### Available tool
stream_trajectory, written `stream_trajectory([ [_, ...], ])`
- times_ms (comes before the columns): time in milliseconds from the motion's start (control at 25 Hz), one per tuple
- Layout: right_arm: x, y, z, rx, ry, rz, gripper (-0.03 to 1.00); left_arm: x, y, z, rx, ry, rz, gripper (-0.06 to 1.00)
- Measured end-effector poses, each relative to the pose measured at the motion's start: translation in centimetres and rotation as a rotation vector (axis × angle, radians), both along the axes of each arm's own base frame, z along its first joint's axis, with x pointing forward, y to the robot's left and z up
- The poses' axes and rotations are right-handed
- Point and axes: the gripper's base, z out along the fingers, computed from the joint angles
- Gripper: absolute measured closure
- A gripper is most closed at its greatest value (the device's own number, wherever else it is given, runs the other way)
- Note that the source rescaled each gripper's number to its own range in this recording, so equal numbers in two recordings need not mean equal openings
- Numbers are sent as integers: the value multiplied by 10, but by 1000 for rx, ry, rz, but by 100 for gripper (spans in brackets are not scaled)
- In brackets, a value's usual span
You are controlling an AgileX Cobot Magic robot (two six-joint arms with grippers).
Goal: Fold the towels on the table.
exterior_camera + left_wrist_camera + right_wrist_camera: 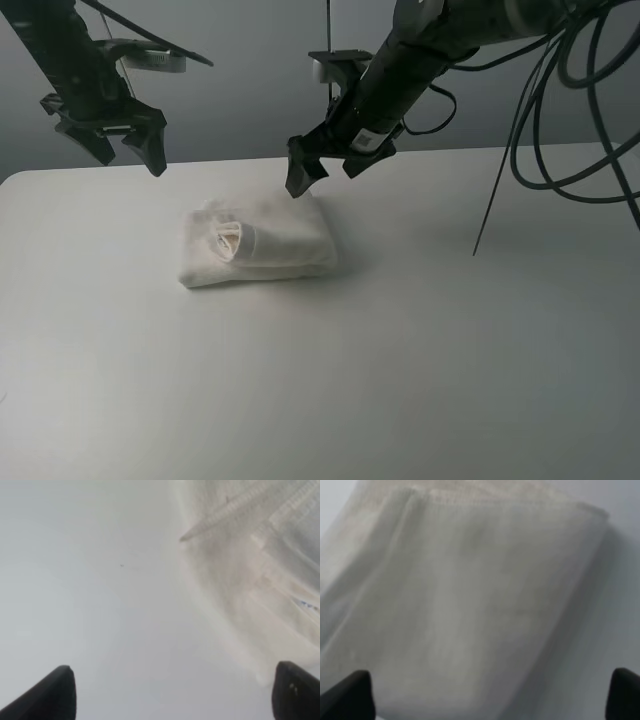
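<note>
Off-white terry towel (258,243) lying folded, compact, left of centre on matte white tabletop (420,350). Left pincer (127,140) wide apart, empty, raised clear. Right pincer (322,165) spread, empty, just over far edge. Risk: snagging top layer, undoing fold.

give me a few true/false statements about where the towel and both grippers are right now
1. The towel lies folded in a compact bundle on the table. True.
2. The left gripper is clamped on the towel. False: it is open, off the towel.
3. The right gripper hovers open above the towel's far edge. True.
4. The towel is spread flat. False: it is folded.
5. Two towels are on the table. False: only one.
</note>
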Motion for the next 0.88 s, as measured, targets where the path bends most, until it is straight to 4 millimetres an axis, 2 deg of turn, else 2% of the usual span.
stream_trajectory([
  [200, -9, -26, 64, -130, -208, -49, -3, -20, 8, 52, 35, -129, -5, -6],
  [320, -24, -41, 94, -150, -281, -71, -3, -40, 12, 71, 40, -170, -4, -6],
  [400, -39, -51, 106, -154, -308, -85, -3, -55, 16, 78, 39, -189, -2, -6],
  [520, -61, -67, 116, -161, -345, -129, -3, -79, 23, 86, 38, -219, 8, -6],
  [880, -139, -113, 113, -146, -360, -201, -3, -169, 37, 96, 0, -284, 81, -6],
])
